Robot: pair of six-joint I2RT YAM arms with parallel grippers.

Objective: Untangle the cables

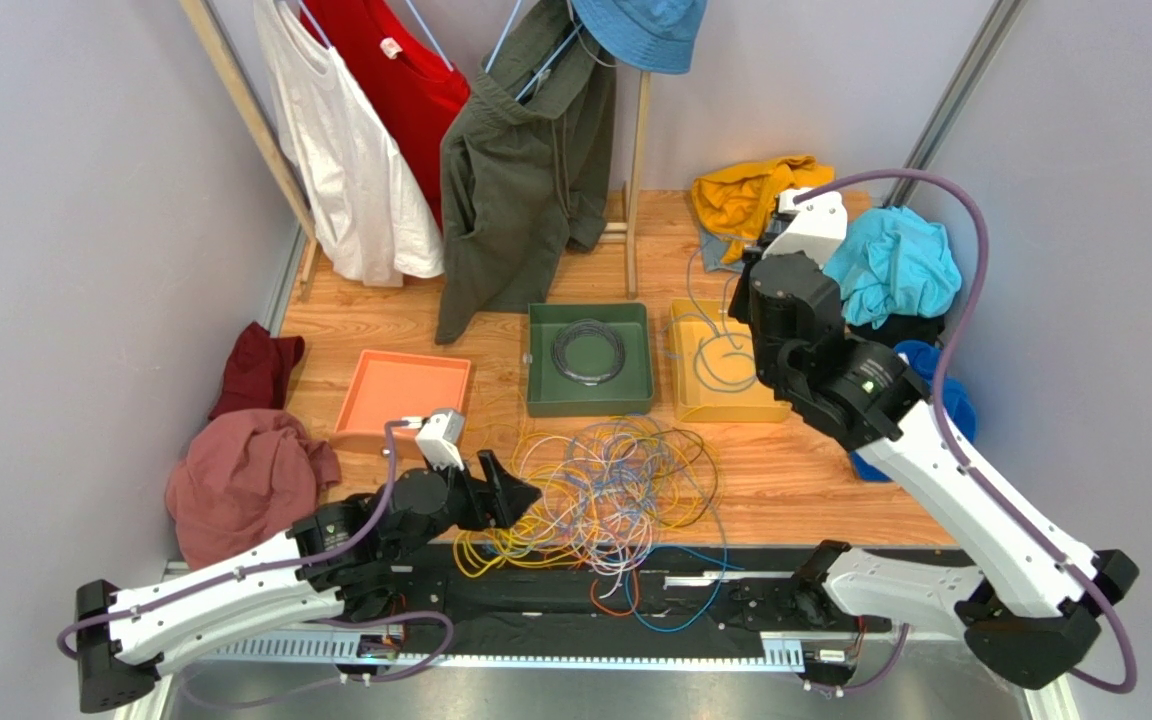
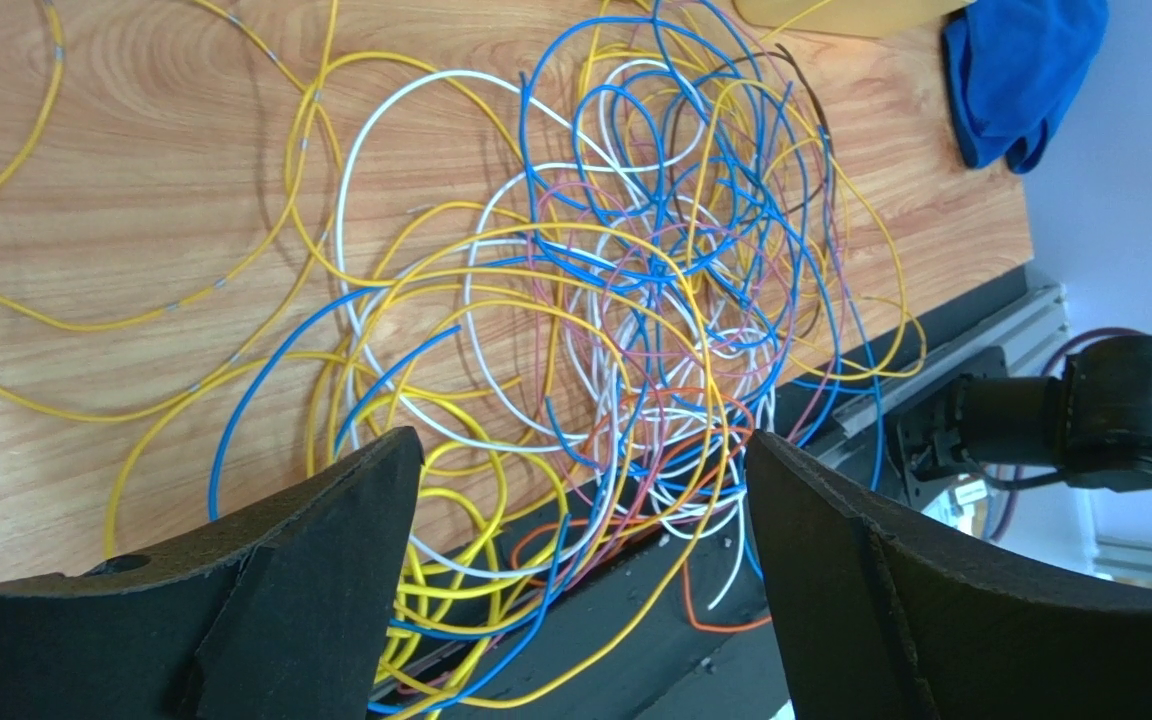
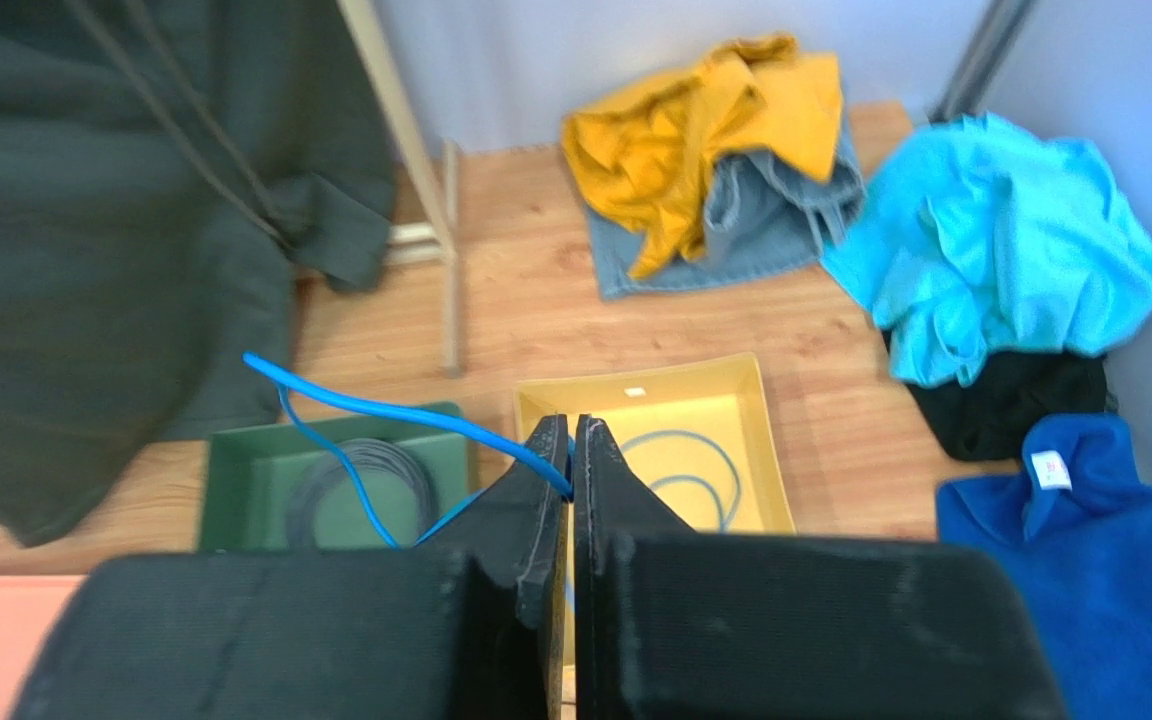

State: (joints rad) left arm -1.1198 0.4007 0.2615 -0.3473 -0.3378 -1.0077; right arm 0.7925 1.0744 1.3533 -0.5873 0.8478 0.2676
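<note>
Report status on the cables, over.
Left gripper open over the cable tangle. Right gripper shut on a blue cable by the yellow tray. Some strands hang off the table's near edge.

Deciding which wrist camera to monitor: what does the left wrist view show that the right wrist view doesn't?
Left wrist only: the tangled cables heaped ahead of the open left gripper. Right wrist only: the right gripper shut on one blue cable, and the green tray holding a grey coil. Both: the wooden table and the dark blue cloth.
</note>
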